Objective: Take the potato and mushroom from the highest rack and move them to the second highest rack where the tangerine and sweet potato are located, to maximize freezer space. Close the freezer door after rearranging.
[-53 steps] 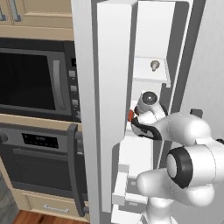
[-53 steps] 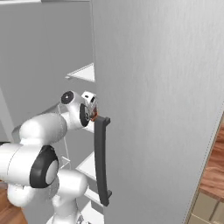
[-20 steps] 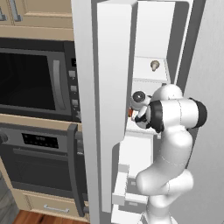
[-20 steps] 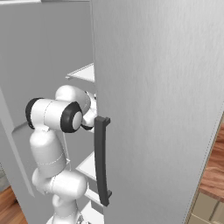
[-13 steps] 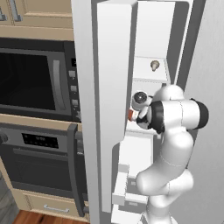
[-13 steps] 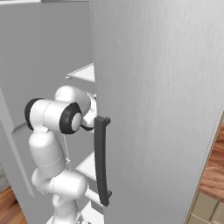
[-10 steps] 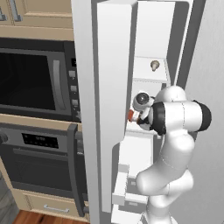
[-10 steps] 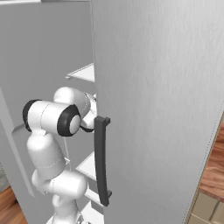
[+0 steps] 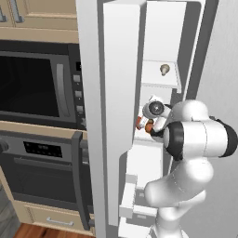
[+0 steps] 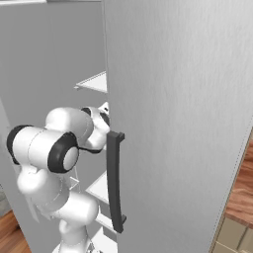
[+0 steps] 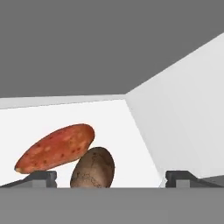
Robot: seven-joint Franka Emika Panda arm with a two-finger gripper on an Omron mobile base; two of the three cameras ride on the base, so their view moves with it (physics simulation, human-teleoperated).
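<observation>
Your arm is folded upward with the elbow high, forearm reaching left into the freezer (image 9: pixel 186 60) past the freezer door (image 9: pixel 118 93). On the hand view, left to right: the sweet potato (image 11: pixel 56 148) lies on the white shelf, the potato (image 11: pixel 93 168) rests just in front of it, touching. The gripper (image 11: pixel 107 177) stands spread wide, released, its fingertips either side of the potato. The mushroom (image 9: pixel 163 69) sits on the top rack.

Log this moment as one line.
hand: open | potato: released beside sweet potato, second rack | mushroom: top rack
</observation>
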